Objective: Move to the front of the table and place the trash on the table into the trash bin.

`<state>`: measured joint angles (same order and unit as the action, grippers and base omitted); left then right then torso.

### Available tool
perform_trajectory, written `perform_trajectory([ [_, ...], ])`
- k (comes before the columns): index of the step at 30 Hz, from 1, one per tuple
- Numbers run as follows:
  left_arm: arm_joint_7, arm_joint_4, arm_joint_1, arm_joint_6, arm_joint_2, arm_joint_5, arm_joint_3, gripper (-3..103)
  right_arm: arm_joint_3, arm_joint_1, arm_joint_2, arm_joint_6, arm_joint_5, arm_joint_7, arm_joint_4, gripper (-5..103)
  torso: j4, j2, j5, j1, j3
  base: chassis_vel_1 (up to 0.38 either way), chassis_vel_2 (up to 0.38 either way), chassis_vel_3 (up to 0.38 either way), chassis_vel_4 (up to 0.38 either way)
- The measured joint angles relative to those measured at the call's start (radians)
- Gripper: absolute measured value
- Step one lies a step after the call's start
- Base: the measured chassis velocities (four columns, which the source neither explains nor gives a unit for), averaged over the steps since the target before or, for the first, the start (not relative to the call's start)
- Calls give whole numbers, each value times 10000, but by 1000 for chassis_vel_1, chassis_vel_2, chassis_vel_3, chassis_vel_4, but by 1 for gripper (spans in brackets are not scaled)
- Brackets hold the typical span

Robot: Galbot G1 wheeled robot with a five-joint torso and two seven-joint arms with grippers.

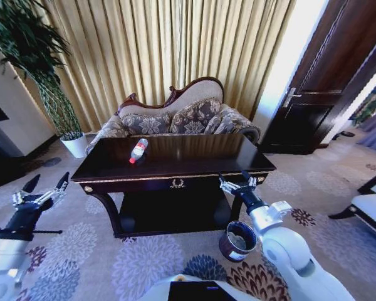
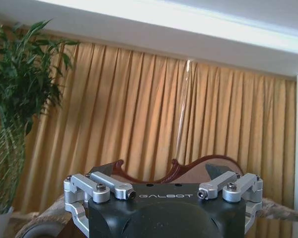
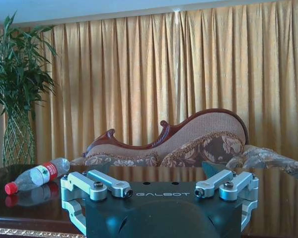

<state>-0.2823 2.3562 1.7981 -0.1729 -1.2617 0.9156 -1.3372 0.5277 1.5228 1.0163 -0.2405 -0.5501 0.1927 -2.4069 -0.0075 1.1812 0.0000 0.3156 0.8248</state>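
The dark glossy table (image 1: pixel 194 164) stands straight ahead, and its top (image 3: pixel 154 173) also shows in the right wrist view. The trash I can see is a clear plastic bottle (image 1: pixel 138 150) with a red cap, lying on its side on the left part of the tabletop. It shows again as the bottle (image 3: pixel 37 176). The dark round trash bin (image 1: pixel 238 241) stands on the carpet by the table's front right leg. My right gripper (image 1: pixel 237 182) (image 3: pixel 154 173) is open at the table's front right edge, holding nothing. My left gripper (image 1: pixel 45 189) (image 2: pixel 161 171) is open, low and left of the table.
An ornate sofa (image 1: pixel 175 116) stands behind the table before gold curtains (image 1: pixel 163 44). A potted plant in a white pot (image 1: pixel 75 144) is at the back left, and a dark door (image 1: pixel 319 94) at the right. Patterned carpet (image 1: pixel 81 251) lies open in front.
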Motion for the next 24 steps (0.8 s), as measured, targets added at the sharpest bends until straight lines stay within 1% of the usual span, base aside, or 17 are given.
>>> perform_trajectory([
  [3, 312, 96, -64, -646, 55, -232, -135, 100, 14, -112, -64, -34, -82, 30, -19, 100, 0, 0, 1, 0, 0, 0, 0, 0, 0],
  [4, 312, 96, -64, -646, 55, -232, -135, 100, 14, -112, -64, -34, -82, 30, -19, 100, 0, 0, 1, 0, 0, 0, 0, 0, 0],
  [6, 450, 131, -107, -943, 80, -412, -203, 100, 11, -157, -73, -34, -100, 32, -6, 100, 0, 0, -1, 0, 0, 0, 0, 0, 0],
  [8, 751, 279, -141, -1340, 104, -566, -338, 100, -29, -204, -86, -34, -114, 32, 36, 100, 0, 0, 0, -1, 0, 0, 0, 0, 0],
  [9, 751, 279, -141, -1340, 104, -566, -338, 100, -29, -204, -86, -34, -114, 32, 36, 100, 0, 0, 0, -1, 0, 0, 0, 0, 0],
  [11, 940, 387, -165, -1445, 106, -596, -397, 100, -74, -259, -94, -34, -115, 27, 103, 100, 0, 1, 0, -1, 0, -53, 38, 51, -45],
  [16, 1123, 501, -182, -1445, 114, -609, -453, 100, -139, -337, -107, -7, -109, 12, 249, 100, 0, 2, 1, -2, -2, -97, 88, 85, -81],
  [24, 1161, 504, -191, -1325, 76, -686, -430, 100, -176, -342, -108, 201, -87, 0, 358, 100, 1, -1, 1, 0, 1, -225, 209, 221, -208],
])
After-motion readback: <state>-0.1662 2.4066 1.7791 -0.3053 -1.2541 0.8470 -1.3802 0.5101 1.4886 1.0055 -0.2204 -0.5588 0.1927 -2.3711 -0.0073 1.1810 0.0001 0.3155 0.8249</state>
